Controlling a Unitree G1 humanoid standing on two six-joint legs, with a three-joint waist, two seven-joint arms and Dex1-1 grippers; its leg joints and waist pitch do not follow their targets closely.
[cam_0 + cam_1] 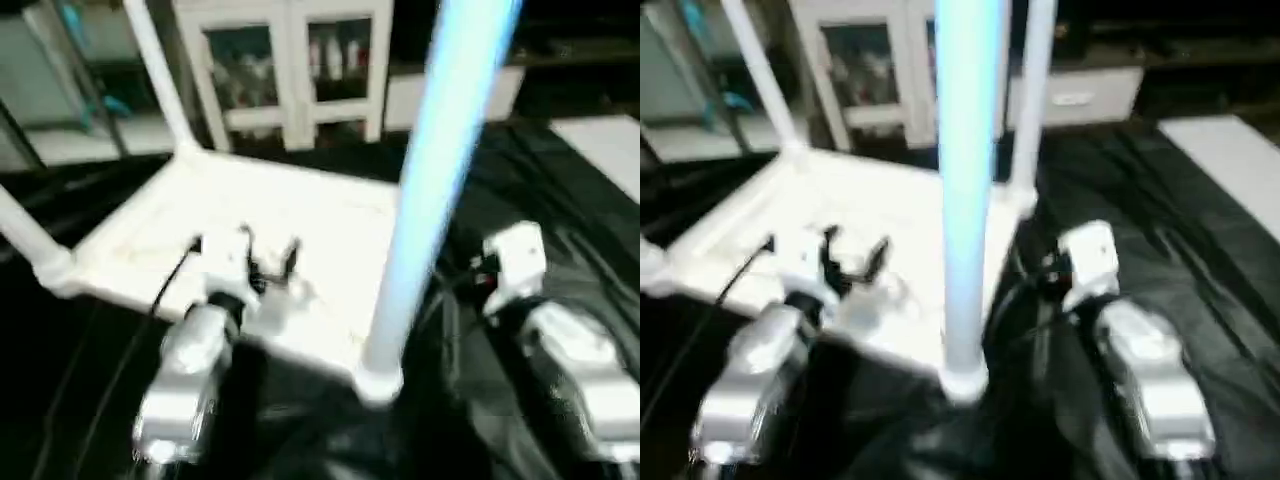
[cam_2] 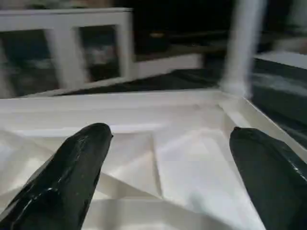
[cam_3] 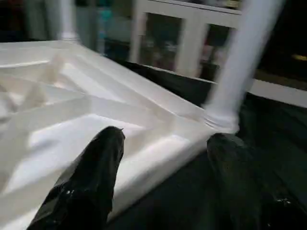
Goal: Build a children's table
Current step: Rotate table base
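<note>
The children's table lies upside down on a black sheet, its ribbed white underside (image 1: 310,215) facing up. White legs stand in its corner sockets: a near right leg (image 1: 440,150), a far left leg (image 1: 155,70), a near left leg (image 1: 25,240) and a far right leg (image 1: 1035,90). My left gripper (image 1: 245,255) hovers open over the ribbed underside, its black fingers (image 2: 72,167) spread wide with nothing between them. My right gripper (image 3: 168,158) is open and empty at the top's right edge. It sits beside a leg's socket (image 3: 220,117), and its white wrist block (image 1: 515,260) shows to the right of the near leg.
A white cabinet (image 1: 290,70) with glass doors stands behind the table top. A white panel (image 1: 600,140) lies at the far right. The black sheet (image 1: 560,220) covers the floor around the table.
</note>
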